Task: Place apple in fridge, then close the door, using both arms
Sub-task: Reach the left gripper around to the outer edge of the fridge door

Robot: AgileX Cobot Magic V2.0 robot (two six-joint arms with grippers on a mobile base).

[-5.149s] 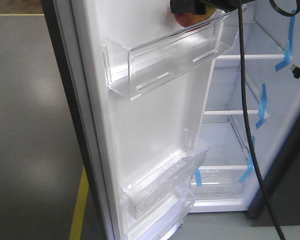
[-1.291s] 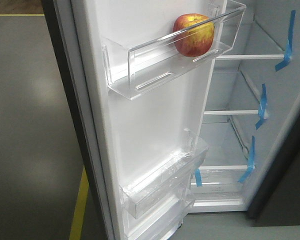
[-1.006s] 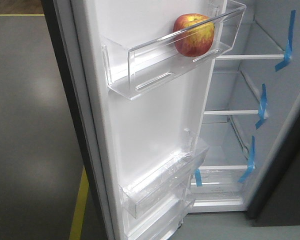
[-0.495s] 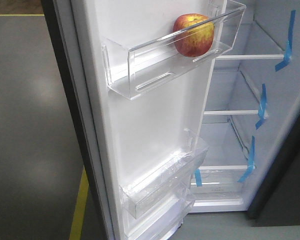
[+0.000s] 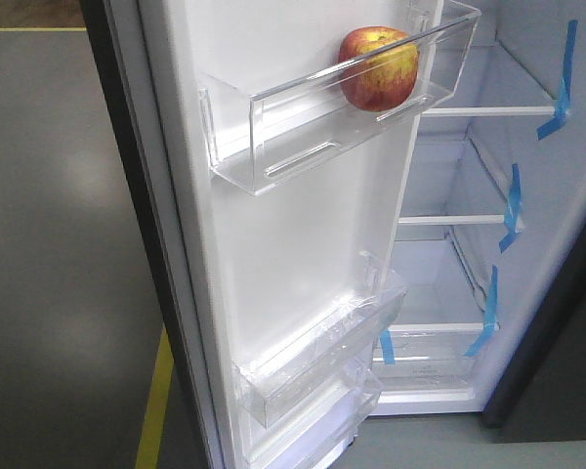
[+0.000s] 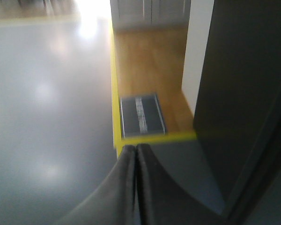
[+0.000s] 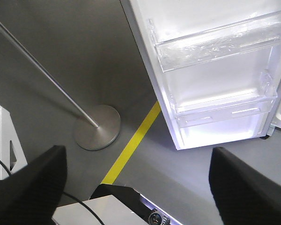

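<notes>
The red and yellow apple [image 5: 378, 66] rests at the right end of the door's upper clear bin [image 5: 273, 137]. The door [image 5: 293, 244] stands open with its white lining towards me. Beyond it is the fridge [image 5: 449, 274], white inside, with shelves and blue tape strips. No arm shows in the front view. My left gripper [image 6: 135, 148] is shut on nothing, low beside the door's dark grey outer face [image 6: 243, 93]. My right gripper [image 7: 138, 187] is open and empty, above the floor below the door's lower bins [image 7: 215, 75].
A yellow floor line [image 7: 136, 136] runs past the door's bottom corner. A round metal stand base [image 7: 97, 126] with a slanted pole sits to its left. The robot's base [image 7: 131, 206] is under the right gripper. A dark mat [image 6: 140, 115] lies on wooden floor beyond a yellow line.
Earlier a black gripper and cables hung over the apple at the upper bin. They are gone from the front view and the apple lies free. Nothing moved in the front view over the last second.
</notes>
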